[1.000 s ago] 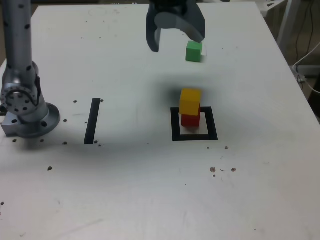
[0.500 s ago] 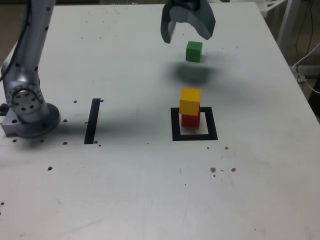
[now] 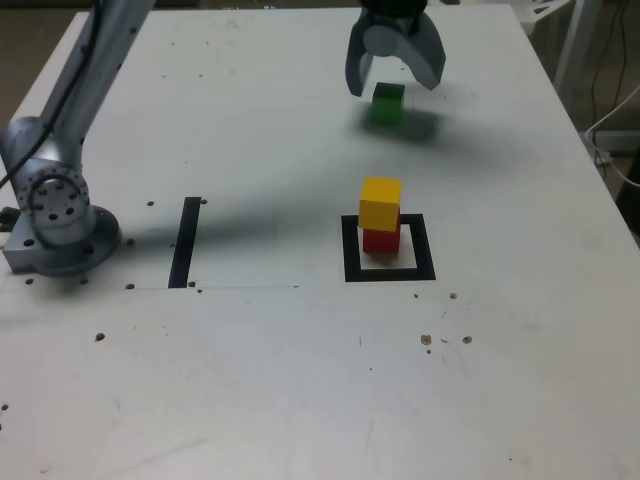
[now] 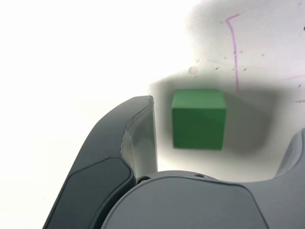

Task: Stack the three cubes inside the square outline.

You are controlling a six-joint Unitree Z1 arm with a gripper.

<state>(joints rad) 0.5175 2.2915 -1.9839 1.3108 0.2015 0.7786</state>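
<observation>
The green cube (image 3: 387, 103) rests on the white table at the back, and my gripper (image 3: 396, 78) hangs open right over it, one finger on each side. From the wrist camera the green cube (image 4: 198, 119) lies between the two dark fingers (image 4: 138, 138) of the gripper (image 4: 224, 129), apart from both. Nearer the front, the yellow cube (image 3: 380, 203) sits on the red cube (image 3: 380, 240) inside the square outline (image 3: 388, 271) of black tape.
The arm's grey base (image 3: 55, 225) stands at the exterior view's left, with the arm reaching across the table's back. A straight black tape strip (image 3: 185, 242) lies beside the base. Small dark specks dot the table's front.
The gripper has moved toward the exterior view's right and come down, from beside the green cube to straddling it. None of the cubes has moved.
</observation>
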